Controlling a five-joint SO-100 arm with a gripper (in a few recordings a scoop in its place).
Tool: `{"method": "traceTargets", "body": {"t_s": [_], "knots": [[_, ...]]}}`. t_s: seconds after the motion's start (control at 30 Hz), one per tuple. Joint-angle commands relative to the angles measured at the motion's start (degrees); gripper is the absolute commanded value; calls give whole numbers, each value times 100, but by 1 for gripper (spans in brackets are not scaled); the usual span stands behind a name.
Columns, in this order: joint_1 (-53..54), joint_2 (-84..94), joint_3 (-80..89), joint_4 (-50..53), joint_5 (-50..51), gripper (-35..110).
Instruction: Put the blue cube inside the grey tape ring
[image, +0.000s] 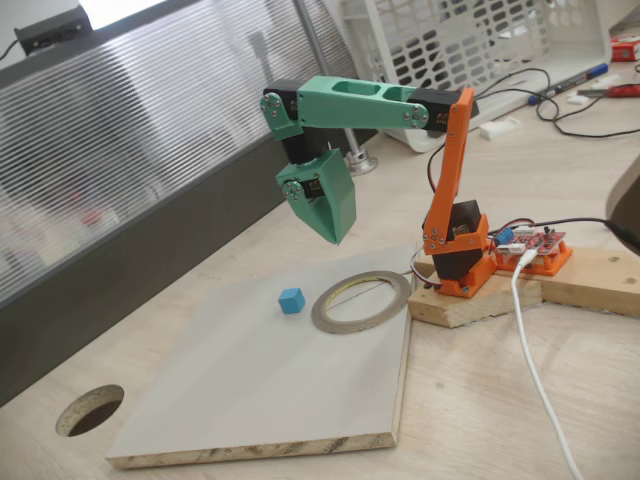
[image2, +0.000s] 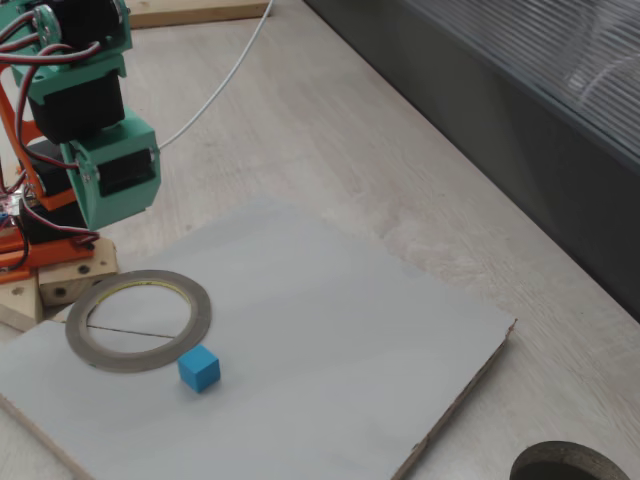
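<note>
1. Blue cube (image: 291, 300) sits flat on the grey board (image: 250, 390), just outside the tape ring (image: 361, 301) — near its outer edge, not touching, in both fixed views. Nothing holds it.
2. Tape ring lies flat on the same board, close to the corner nearest the arm's base (image: 462, 262). Its middle is bare board; a thin dark line crosses the inside in a fixed view (image2: 139, 320).
3. Hand (image: 335, 232) hangs in the air above the board, well clear of the cube, tip pointing down, roughly over the gap between cube and ring. It carries nothing. It is closed; the green fingers read as one wedge from both angles.
4. Step in hand, as I judge it: reach and pick up the cube. Not yet started.
5. To do it well: open wide first, come straight down over the cube with fingers either side of two flat faces, not on a corner. The cube is small, so centre it or it may squirt out.
6. Lift only enough to clear the ring's low edge, then set it down in the middle of the ring.
7. Wooden counter (image: 480, 400) under the board has a round hole (image: 90, 409), well away from the cube.
</note>
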Motion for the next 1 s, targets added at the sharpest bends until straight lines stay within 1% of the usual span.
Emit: {"method": "traceTargets", "body": {"t_s": [0.0, 0.83, 0.9, 0.97], "knots": [[62, 44, -97, 132, 88, 0], [18, 26, -132, 114, 70, 0], [18, -193, -176, -44, 53, 0], [53, -686, -185, -457, 44, 0]]}}
